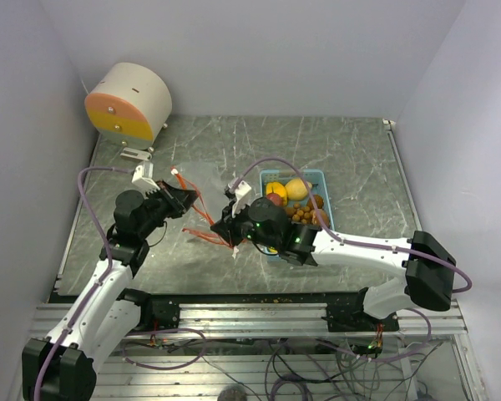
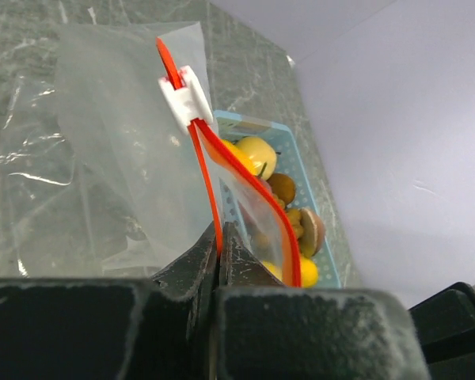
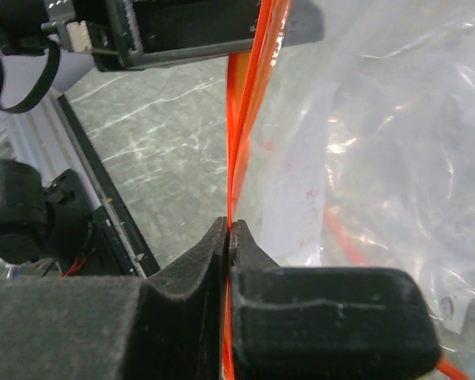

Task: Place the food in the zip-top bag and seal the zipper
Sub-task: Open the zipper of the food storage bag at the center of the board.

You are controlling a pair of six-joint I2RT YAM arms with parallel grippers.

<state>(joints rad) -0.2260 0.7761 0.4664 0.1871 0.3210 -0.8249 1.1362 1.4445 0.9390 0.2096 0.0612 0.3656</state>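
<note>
A clear zip-top bag (image 1: 202, 219) with an orange zipper strip (image 2: 210, 174) and a white slider (image 2: 186, 93) hangs between my two grippers above the table. My left gripper (image 1: 180, 200) is shut on the zipper strip, and shows so in its wrist view (image 2: 220, 234). My right gripper (image 1: 231, 219) is shut on the zipper strip (image 3: 249, 119) further along, seen in its wrist view (image 3: 229, 229). The food lies in a light blue tray (image 1: 321, 178): yellow fruits (image 1: 297, 189), a dark red apple (image 1: 275, 200), small brown balls (image 1: 304, 214). Through the bag the food (image 2: 257, 152) shows behind.
A round white and orange drum-shaped object (image 1: 129, 102) stands at the back left corner. White walls close in the table on three sides. The metal rail (image 1: 250, 313) with cables runs along the near edge. The left arm's body (image 3: 190, 28) fills the top of the right wrist view.
</note>
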